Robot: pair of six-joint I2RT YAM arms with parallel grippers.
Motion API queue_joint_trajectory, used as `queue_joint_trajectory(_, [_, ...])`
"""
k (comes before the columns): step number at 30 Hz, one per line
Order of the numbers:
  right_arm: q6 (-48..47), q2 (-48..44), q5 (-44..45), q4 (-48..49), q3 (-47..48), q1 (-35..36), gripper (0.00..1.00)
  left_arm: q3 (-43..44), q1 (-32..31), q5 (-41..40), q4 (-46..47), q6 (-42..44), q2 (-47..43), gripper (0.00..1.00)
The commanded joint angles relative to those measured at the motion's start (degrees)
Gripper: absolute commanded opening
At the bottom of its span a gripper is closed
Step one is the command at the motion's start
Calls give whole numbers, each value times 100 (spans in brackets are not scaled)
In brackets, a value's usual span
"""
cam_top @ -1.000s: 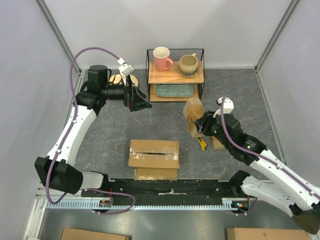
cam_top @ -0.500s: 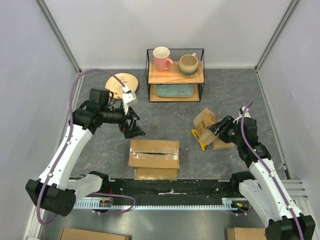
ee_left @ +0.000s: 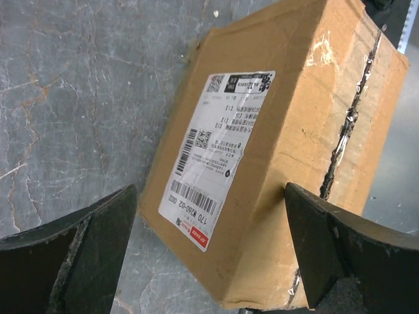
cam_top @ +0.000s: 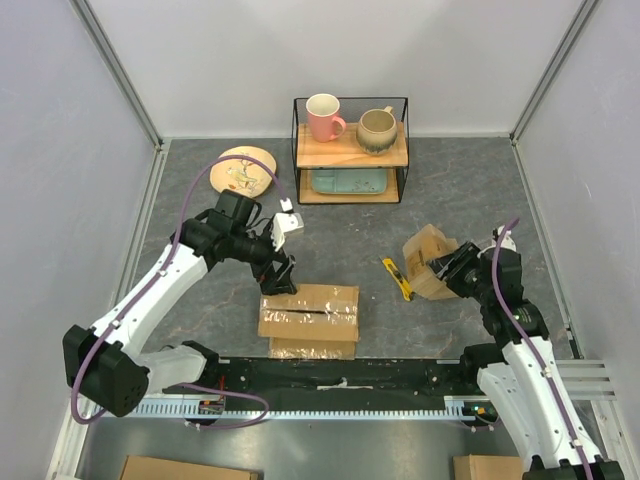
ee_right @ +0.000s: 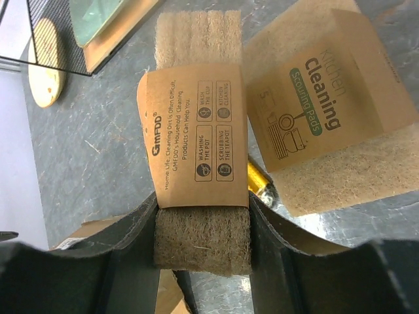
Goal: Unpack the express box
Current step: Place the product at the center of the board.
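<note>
The unpacking looked partly done. The express box (cam_top: pixel 308 318) lay flat on the grey tabletop (cam_top: pixel 340 235), close to the near edge and between the two arm bases, its top flaps down. A dark slit ran along the top seam, which suggested that the tape had already been cut. The yellow utility knife (cam_top: pixel 400 279) lay on the tabletop to the right of the box. The right gripper (cam_top: pixel 445 266) was clamped, at a middling width, on a pack of scouring pads (ee_right: pixel 201 176) wrapped in a brown paper band. It held the pack above a second pack (ee_right: pixel 321 111) lying on the tabletop, well to the right of the box. The left gripper (cam_top: pixel 278 274) hung with its jaws wide apart over the box's far left corner, gripping nothing. Whether anything remained inside could not be told, so the flaps probably had yet to be lifted and the inside checked. The box itself was plain brown cardboard, a little scuffed. It carried a white shipping label (ee_left: pixel 219 150) with barcodes on one side, and ragged clear tape (ee_left: pixel 350 118) along the seam.
</note>
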Motion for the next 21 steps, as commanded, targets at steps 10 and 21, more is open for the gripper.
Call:
queue_joint_trajectory(10, [-104, 604, 726, -128, 29, -81, 98, 79, -263, -1179, 785, -43, 362, 100])
queue_joint_trajectory(21, [-482, 535, -802, -716, 977, -55, 98, 1115, -254, -1119, 408, -350, 415, 100])
